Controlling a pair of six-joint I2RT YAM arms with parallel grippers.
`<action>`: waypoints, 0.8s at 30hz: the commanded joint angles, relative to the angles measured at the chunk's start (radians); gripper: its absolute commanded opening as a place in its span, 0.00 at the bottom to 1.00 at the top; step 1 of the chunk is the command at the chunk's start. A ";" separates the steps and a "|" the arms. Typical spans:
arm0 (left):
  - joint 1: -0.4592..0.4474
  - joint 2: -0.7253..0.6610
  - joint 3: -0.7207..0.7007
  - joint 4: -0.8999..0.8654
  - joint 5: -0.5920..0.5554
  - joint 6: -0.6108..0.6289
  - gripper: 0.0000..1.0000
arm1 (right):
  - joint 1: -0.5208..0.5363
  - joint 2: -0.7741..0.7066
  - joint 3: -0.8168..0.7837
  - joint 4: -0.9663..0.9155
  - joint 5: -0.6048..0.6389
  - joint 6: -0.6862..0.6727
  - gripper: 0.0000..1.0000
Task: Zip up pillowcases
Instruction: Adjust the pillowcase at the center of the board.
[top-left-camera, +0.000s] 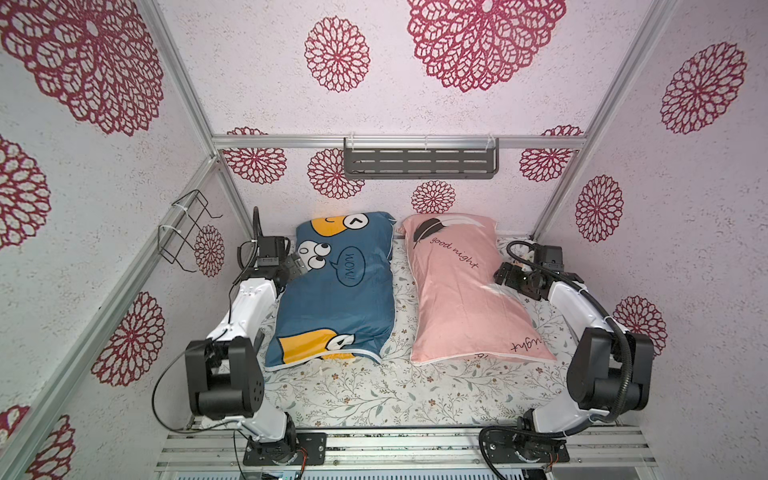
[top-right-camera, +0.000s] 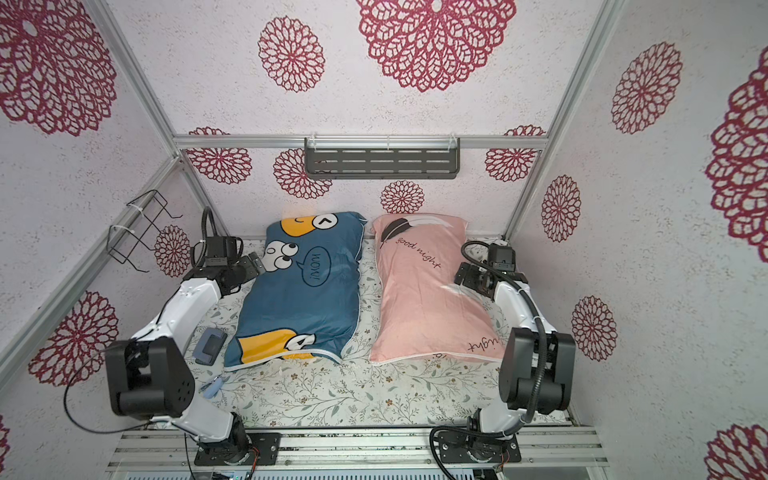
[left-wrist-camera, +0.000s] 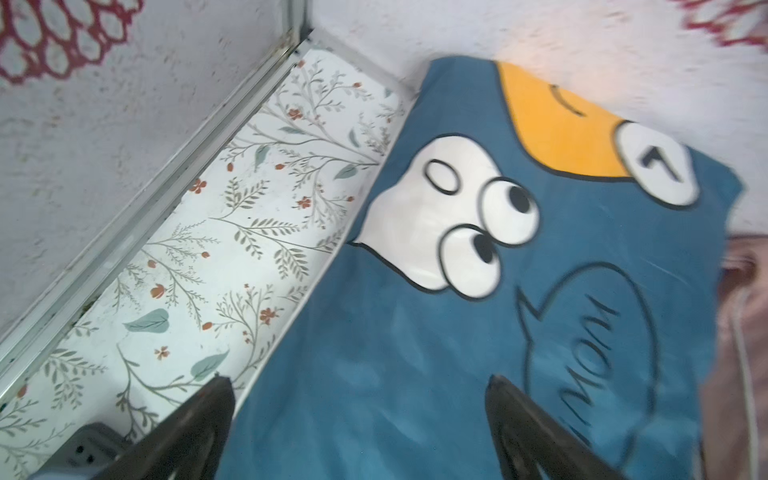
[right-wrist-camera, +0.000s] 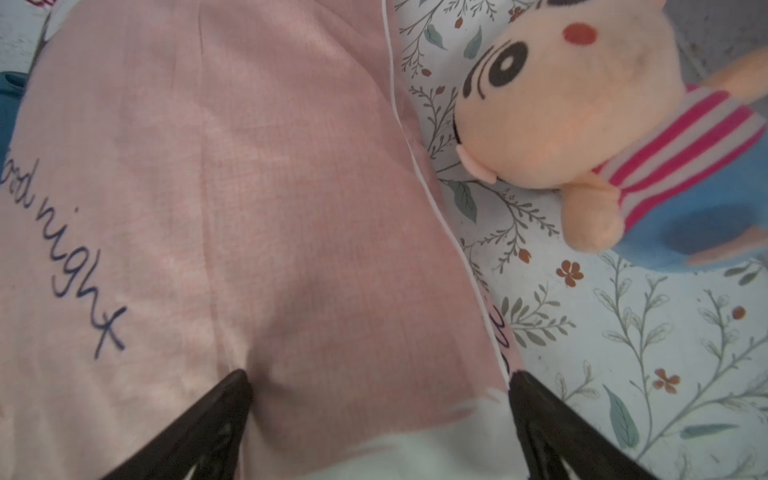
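Black, tapered fingers (left-wrist-camera: 199, 419) of my left claw (left-wrist-camera: 357, 380) stood wide apart over the blue pillowcase (left-wrist-camera: 415, 353), gripping nothing. That plump, woven rectangle, printed with orange-and-white cartoon faces, lay beside the pink pillowcase (top-left-camera: 461, 291), both lengthwise on the leaf-printed sheet (top-left-camera: 374, 395). My right claw (right-wrist-camera: 381, 374) gaped equally wide over the pink cloth's white-piped edge, empty. Near that edge lay a soft plush doll (right-wrist-camera: 582, 124) in a striped shirt.
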 joint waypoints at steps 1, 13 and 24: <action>0.024 0.125 0.074 0.077 0.052 0.004 0.98 | -0.004 0.005 0.022 0.065 0.012 -0.022 0.99; -0.046 0.338 0.091 0.121 0.138 -0.013 0.98 | 0.056 0.093 -0.028 0.143 -0.021 -0.007 0.99; -0.205 0.352 0.064 0.145 0.142 -0.052 0.98 | 0.181 0.106 -0.081 0.214 0.002 0.058 0.97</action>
